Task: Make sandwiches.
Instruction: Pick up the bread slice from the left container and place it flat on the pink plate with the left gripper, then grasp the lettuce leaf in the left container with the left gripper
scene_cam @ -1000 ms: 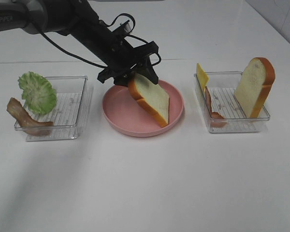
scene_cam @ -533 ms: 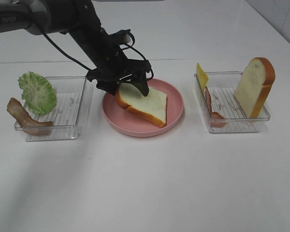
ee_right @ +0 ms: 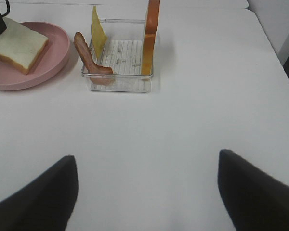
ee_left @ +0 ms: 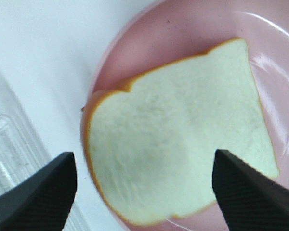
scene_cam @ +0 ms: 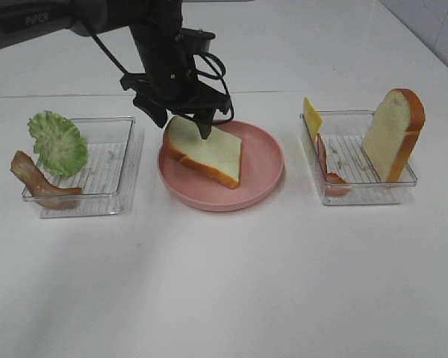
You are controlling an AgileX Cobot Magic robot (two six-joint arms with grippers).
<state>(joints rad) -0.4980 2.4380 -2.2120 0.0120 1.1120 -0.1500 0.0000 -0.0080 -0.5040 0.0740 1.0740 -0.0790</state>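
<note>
At the middle of the white bench (scene_cam: 224, 283), a round pink plate (scene_cam: 263, 177) carries one bread slice (scene_cam: 205, 149), lying flat with its white face up and its orange-brown crust reaching the plate's rim on the side toward the left tray (scene_cam: 121, 200). The left gripper (scene_cam: 181, 125) hangs directly over that slice, pointing down, its jaws apart and holding nothing, one at the bread's left edge and the other over its white face; whether a fingertip brushes the crust cannot be told. In the left tray, a clear plastic box, a green lettuce leaf (scene_cam: 57, 142) stands against the far left corner and a brown bacon strip (scene_cam: 37, 183) leans over the near left edge. To the right of the plate and apart from it sits the right tray (scene_cam: 358, 198), also clear: a yellow cheese slice (scene_cam: 311, 118) stands upright at its left wall, a second bacon strip (scene_cam: 327, 168) rests slanted just beside the cheese, and a second bread slice (scene_cam: 392, 134) stands on edge against the right wall. The right gripper (ee_right: 147, 159) shows only in its own wrist view, over bare bench in front of the right tray, jaws wide apart and empty.
</note>
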